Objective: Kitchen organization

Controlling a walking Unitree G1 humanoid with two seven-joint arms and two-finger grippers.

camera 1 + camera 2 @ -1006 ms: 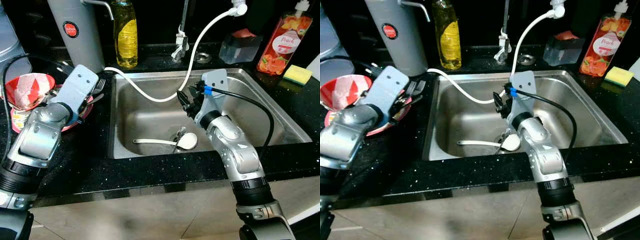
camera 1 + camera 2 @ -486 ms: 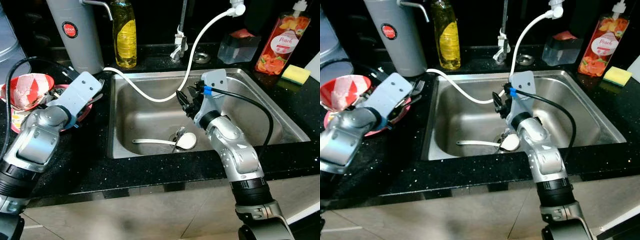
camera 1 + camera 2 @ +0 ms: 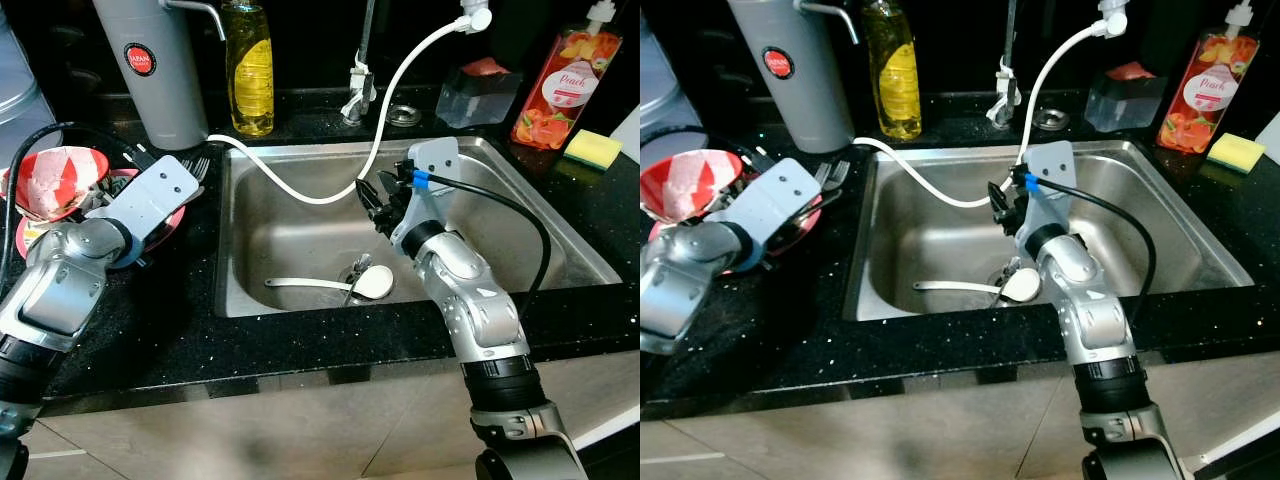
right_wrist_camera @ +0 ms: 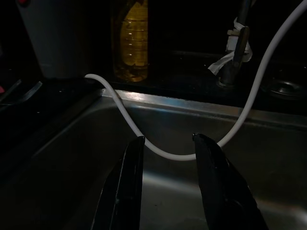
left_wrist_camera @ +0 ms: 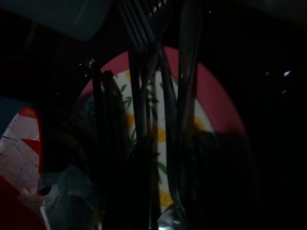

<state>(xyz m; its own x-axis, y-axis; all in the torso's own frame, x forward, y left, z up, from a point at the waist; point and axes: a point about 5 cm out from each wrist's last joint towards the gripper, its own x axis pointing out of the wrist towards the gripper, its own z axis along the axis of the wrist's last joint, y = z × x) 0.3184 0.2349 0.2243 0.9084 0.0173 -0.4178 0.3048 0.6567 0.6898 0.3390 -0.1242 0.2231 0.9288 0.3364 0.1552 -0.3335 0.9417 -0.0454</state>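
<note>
Black speckled kitchen counter (image 3: 300, 340) with a stainless steel sink (image 3: 560, 235) set into it, seen from above. On the sink floor, beside the drain, a white ladle (image 3: 368, 284), bowl toward the right, long handle pointing left. Above the basin, raised well clear of the ladle, the right gripper (image 4: 165, 146) with fingers apart and nothing between them, aimed toward the back wall of the sink. Draped across the basin, a white hose (image 3: 300, 196), running from the left rim up to a tap fitting at the back.

Left of the sink, a pink plate (image 5: 211, 110) with a floral centre, bearing forks (image 3: 197, 168) and other dark cutlery. Over the plate, the left gripper (image 5: 139, 158); whether its dark fingers are apart or closed, impossible to tell in the gloom of the wrist view. Beside the plate, further left, a red and white bowl (image 3: 55, 180).

Along the back of the counter: a grey flask (image 3: 155, 70), a yellow oil bottle (image 3: 248, 65), a clear container (image 3: 478, 95), a peach soap bottle (image 3: 560, 85) and a yellow sponge (image 3: 594, 148).
</note>
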